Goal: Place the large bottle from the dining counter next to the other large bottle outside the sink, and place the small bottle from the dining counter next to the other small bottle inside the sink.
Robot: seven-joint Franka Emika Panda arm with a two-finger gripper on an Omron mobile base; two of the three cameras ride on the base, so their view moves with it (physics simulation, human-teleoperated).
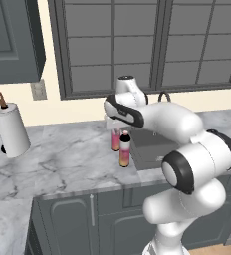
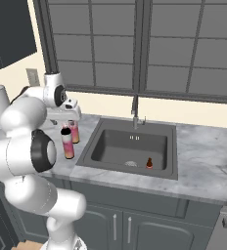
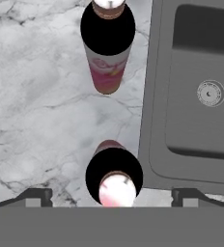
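Two large pink bottles with black shoulders stand side by side on the marble counter just left of the sink [image 2: 110, 146]. In the hand view the near bottle [image 3: 114, 179] stands straight below, between my open fingertips, and the other large bottle [image 3: 107, 46] stands beyond it. From the base views they are the near bottle [image 1: 125, 149] [image 2: 67, 144] and the far bottle [image 1: 115, 140] [image 2: 75, 132]. My gripper [image 3: 111, 198] [image 1: 117, 127] [image 2: 65, 123] hovers just above them, open and holding nothing. A small reddish bottle [image 2: 148, 163] stands inside the sink near the drain.
A paper towel roll [image 1: 10, 129] stands at the left of the counter. The faucet [image 2: 135, 110] rises behind the sink [image 1: 152, 149] [image 3: 196, 120]. A window spans the back wall. Dark cabinets sit below the counter's front edge.
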